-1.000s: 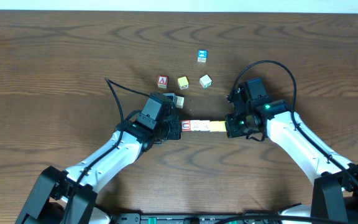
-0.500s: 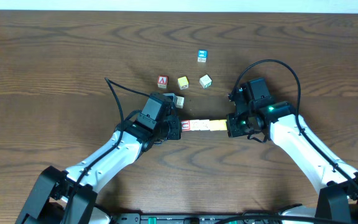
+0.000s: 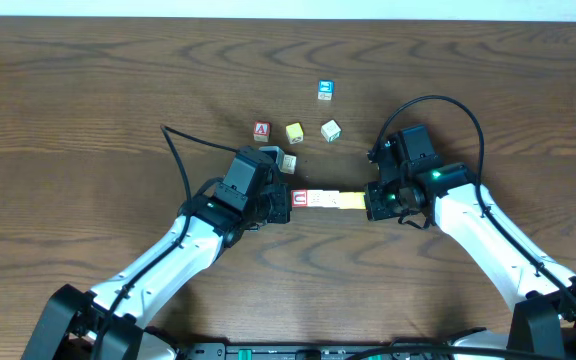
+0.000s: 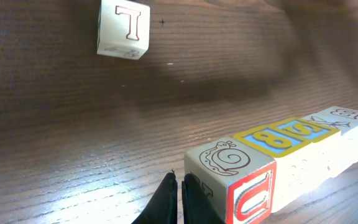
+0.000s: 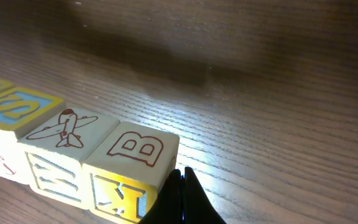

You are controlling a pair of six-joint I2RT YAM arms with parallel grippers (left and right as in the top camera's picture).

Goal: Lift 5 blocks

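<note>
Overhead, the row of five blocks [image 3: 326, 201] lies end to end at the middle of the desk [image 3: 88, 100], between the left arm [image 3: 168, 250] and the right arm [image 3: 478, 225], with the red U block [image 3: 301, 201] at the left arm's end and a yellow block [image 3: 352, 202] at the right arm's end; the left jaws and right jaws each meet one end of the row. Beyond it sit a red A cube [image 3: 261, 130], a yellow cube [image 3: 294, 132], a whitish cube [image 3: 330, 130] and, farther back, a blue cube [image 3: 324, 90]. Left wrist view: the left jaws are fully closed with nothing between the fingers [image 4: 166, 205], their tips touching the U block's end, which has a snail on top; the row runs away to the right, and an L cube [image 4: 123, 28] stands well apart. Right wrist view: the right jaws are likewise closed and empty, the fingers [image 5: 174, 202] against the B block [image 5: 132, 152], next to the airplane block [image 5: 67, 134]; whether the row is clear of the desk cannot be told
</note>
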